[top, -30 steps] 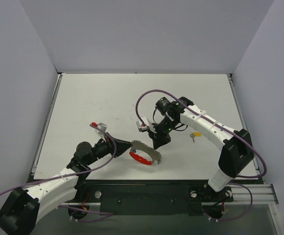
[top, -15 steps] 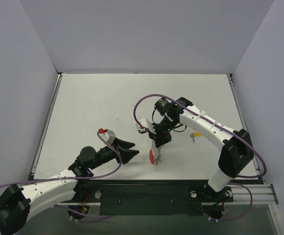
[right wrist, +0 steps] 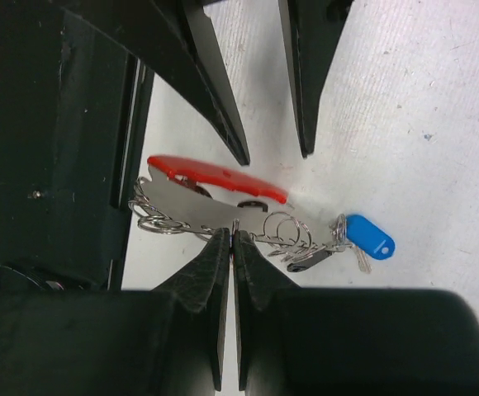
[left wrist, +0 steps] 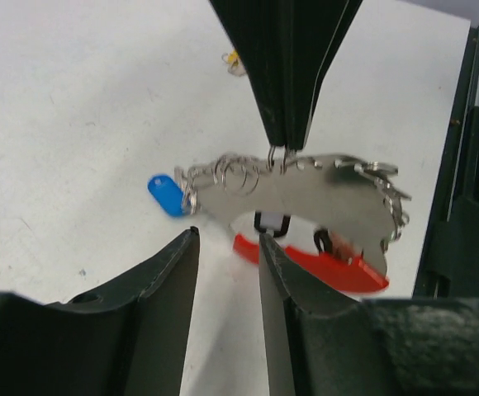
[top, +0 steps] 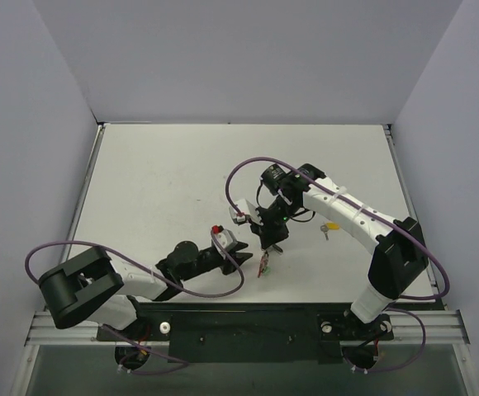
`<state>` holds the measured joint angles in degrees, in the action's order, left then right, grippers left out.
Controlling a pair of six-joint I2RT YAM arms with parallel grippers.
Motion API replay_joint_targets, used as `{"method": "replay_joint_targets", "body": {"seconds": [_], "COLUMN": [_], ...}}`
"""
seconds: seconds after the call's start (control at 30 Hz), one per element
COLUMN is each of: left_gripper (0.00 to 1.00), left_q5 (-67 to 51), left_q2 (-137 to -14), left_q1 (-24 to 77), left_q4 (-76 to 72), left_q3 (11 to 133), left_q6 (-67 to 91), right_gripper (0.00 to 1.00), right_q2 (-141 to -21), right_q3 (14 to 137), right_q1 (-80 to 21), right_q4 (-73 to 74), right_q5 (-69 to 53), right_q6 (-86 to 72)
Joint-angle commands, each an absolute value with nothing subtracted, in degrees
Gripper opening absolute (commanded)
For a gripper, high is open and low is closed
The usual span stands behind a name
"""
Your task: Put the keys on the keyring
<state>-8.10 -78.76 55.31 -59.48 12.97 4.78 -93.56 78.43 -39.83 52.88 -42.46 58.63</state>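
The right tool (right wrist: 234,241), pressed together, pinches the keyring (right wrist: 186,210) at its silvery edge. The left tool (left wrist: 227,239) stands spread just beside the keyring's red part. A blue-capped key (left wrist: 167,195) hangs on the keyring. A yellow-capped key (top: 330,226) lies well apart from the keyring on the surface (top: 165,181).

The left arm (top: 140,280) lay low along the near edge, its elbow folded at the near left and its forearm reaching right toward the centre. The left gripper (left wrist: 227,239) pointed right, jaws apart with nothing between them. The right arm (top: 355,216) arched from the near right toward the centre. The right gripper (right wrist: 231,235) pointed downward, its fingers pinched together on the keyring (right wrist: 198,210).
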Motion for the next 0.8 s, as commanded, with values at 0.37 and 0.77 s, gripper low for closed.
{"method": "replay_joint_targets", "body": {"seconds": [0.37, 0.77], "left_gripper": [0.35, 0.36], "left_q5": [-15.47, -15.56], "left_q2": [-90.17, -90.44], "left_q1": [55.55, 55.55], "left_q4": [-89.73, -91.76], "left_q3": [16.52, 17.75], "left_q6": [13.09, 14.41], "right_gripper": [0.00, 0.00], "right_q2": [-92.11, -92.46], "right_q3": [78.31, 78.13], "right_q1": [-38.32, -38.14], "right_q4": [54.41, 54.49], "right_q5": [-48.16, -48.87], "right_q6": [59.59, 59.59]}}
